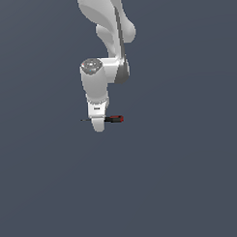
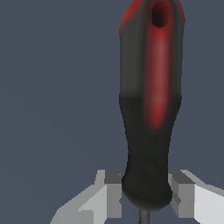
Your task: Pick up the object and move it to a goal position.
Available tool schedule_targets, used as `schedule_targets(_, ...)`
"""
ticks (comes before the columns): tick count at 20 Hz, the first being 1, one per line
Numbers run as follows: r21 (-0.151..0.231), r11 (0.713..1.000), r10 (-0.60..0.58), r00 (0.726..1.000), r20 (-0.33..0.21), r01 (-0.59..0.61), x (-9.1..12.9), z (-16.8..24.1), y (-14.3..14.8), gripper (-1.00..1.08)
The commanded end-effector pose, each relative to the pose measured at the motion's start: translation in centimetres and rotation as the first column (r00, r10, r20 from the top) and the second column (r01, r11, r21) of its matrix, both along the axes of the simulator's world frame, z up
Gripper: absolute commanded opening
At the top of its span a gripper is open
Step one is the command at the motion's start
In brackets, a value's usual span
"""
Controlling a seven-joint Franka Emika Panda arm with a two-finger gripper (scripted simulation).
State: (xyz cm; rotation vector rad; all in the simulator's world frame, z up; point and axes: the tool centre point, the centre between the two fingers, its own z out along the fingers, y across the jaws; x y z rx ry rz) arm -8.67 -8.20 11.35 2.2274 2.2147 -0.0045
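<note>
Screwdriver (image 1: 113,119) lies level under the arm, red-and-black handle poking out toward the exterior view's right; we've got the gripper (image 2: 145,199) down around it, pads (image 2: 113,192) flanking the handle's base with slim gaps, so we judge no firm grasp yet; lift and carry remain, no goal marker or writing visible

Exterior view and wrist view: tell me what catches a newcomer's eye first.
The white arm drops from the top of the exterior view over bare grey floor. Its hand straddles a tiny screwdriver, red-and-black handle pointing to that view's right. Its fingers flank the handle's base in the wrist view.
</note>
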Motion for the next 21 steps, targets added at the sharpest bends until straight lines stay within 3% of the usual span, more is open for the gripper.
schedule_targets(1,0.000,1.000,0.000,1.000,0.001,0.000,-1.1,1.8,-0.4,-1.00)
schedule_targets(11,0.002,1.000,0.000,1.000,0.002,0.000,-4.1,6.7,-1.7,-1.00)
schedule_targets(21,0.003,1.000,0.000,1.000,0.002,0.000,-4.8,8.2,-2.1,-1.00)
